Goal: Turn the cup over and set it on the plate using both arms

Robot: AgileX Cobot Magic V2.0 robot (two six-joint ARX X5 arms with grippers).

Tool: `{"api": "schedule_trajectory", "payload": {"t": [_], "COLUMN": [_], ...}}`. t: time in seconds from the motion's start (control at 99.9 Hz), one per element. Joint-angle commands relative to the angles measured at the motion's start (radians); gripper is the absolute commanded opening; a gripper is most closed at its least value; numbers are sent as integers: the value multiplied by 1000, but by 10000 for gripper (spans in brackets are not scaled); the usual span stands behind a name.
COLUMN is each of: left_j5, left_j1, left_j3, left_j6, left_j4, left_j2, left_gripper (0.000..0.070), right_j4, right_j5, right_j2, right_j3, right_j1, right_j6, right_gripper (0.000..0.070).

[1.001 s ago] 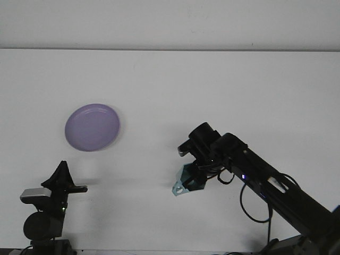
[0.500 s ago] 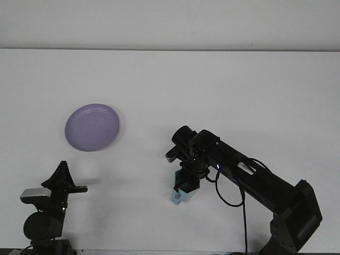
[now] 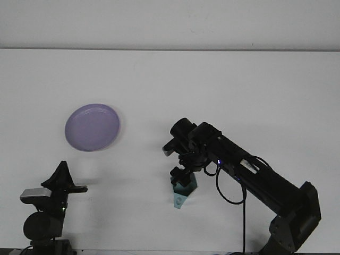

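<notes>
A teal cup (image 3: pixel 182 192) sits low on the white table near the front middle, its handle pointing toward the front edge. My right gripper (image 3: pixel 179 177) reaches down onto its top and is shut on it, hiding the cup's upper part. A purple plate (image 3: pixel 92 127) lies flat at the left, well apart from the cup. My left gripper (image 3: pixel 62 179) rests at the front left corner, below the plate; its fingers are too dark to read.
The black right arm (image 3: pixel 249 172) slants from the front right corner toward the middle, with cables hanging under it. The table's far edge (image 3: pixel 170 50) meets a pale wall.
The right gripper carried the cup leftward and down to the table, and the cup turned from tilted in the air to resting near the front middle. The left arm stayed still.
</notes>
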Motion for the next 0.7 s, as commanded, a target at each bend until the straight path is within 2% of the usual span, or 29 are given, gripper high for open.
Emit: {"api": "schedule_trajectory", "payload": {"t": [0.0, 0.16, 0.33, 0.53, 0.69], "left_j5": [-2, -2, 18, 160, 266], "left_j1": [2, 2, 2, 1, 0], "left_j3": [-18, -18, -1, 94, 231], "left_j6": [-2, -8, -135, -219, -230], "left_j4": [7, 7, 7, -97, -220], "left_j2": [-2, -2, -2, 21, 105], "left_gripper": [13, 12, 12, 12, 13], "right_j4": [-35, -92, -51, 92, 312], "right_j5": [-1, 11, 106, 124, 130], "right_j2": [10, -43, -181, -395, -624], "right_j3": [69, 201, 241, 177, -57], "right_j1": [6, 0, -31, -137, -242], "right_j6": [-18, -31, -14, -10, 11], "right_gripper": [422, 421, 421, 420, 419]}}
